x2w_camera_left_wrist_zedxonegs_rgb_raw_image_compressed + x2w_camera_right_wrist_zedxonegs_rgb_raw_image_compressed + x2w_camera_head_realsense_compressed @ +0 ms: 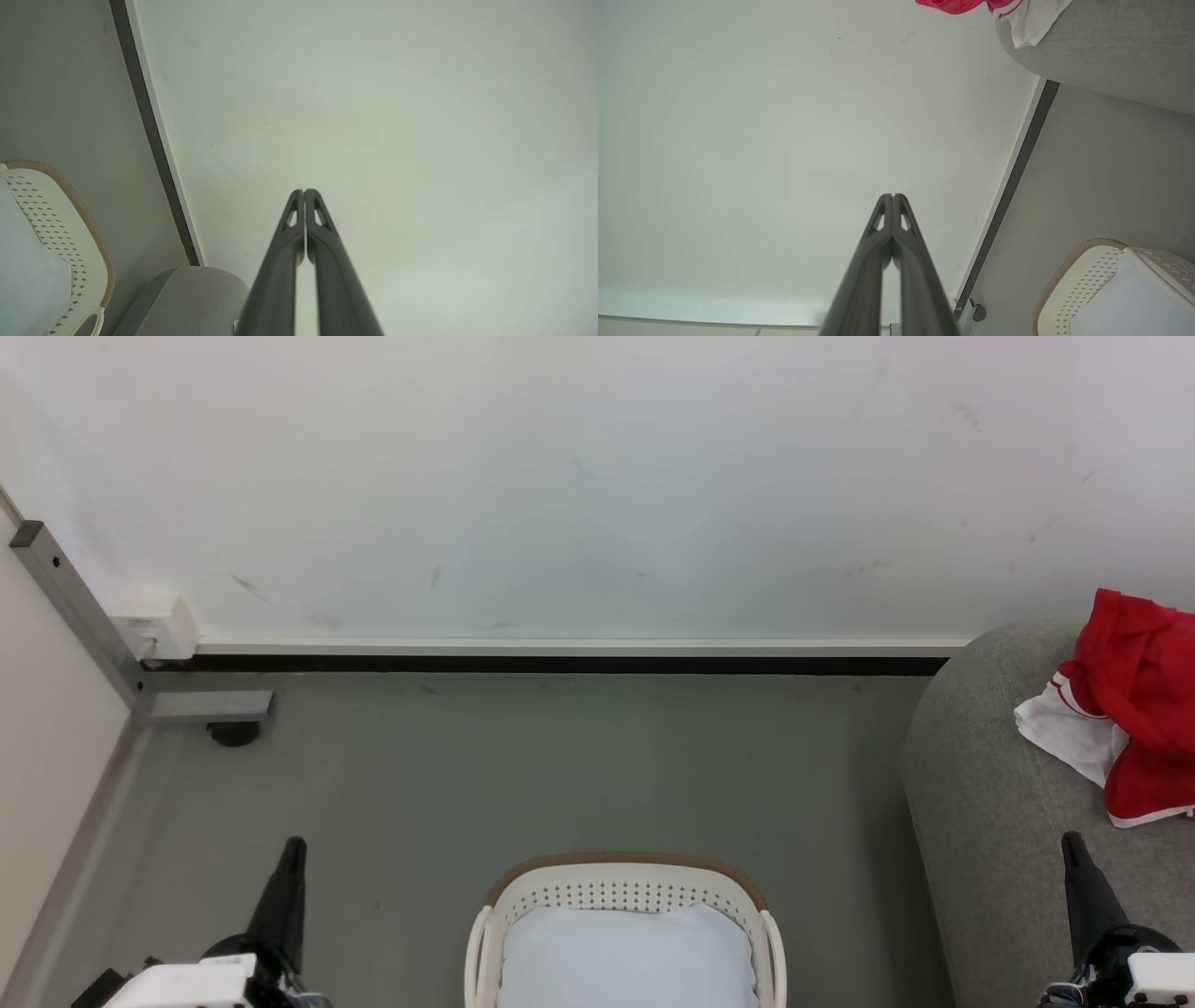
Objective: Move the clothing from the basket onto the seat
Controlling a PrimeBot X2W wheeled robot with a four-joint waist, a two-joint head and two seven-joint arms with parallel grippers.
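The clothing (1144, 681) is seen heaped on the seat (990, 803) at the far right, well apart from the basket (616, 894), so the transfer is judged complete. The pale pad (625, 961) is contained in the basket, near and central on the floor. The left end effector (294, 847) and the right end effector (1072, 841) are held clenched and empty, low at either side, presumably parked clear.

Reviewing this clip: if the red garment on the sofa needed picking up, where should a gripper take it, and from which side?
Probably the raised red fold at the top of the clothing, from above with the right gripper, which is nearer. That fold stands clear of the seat; the white panel lies flat.
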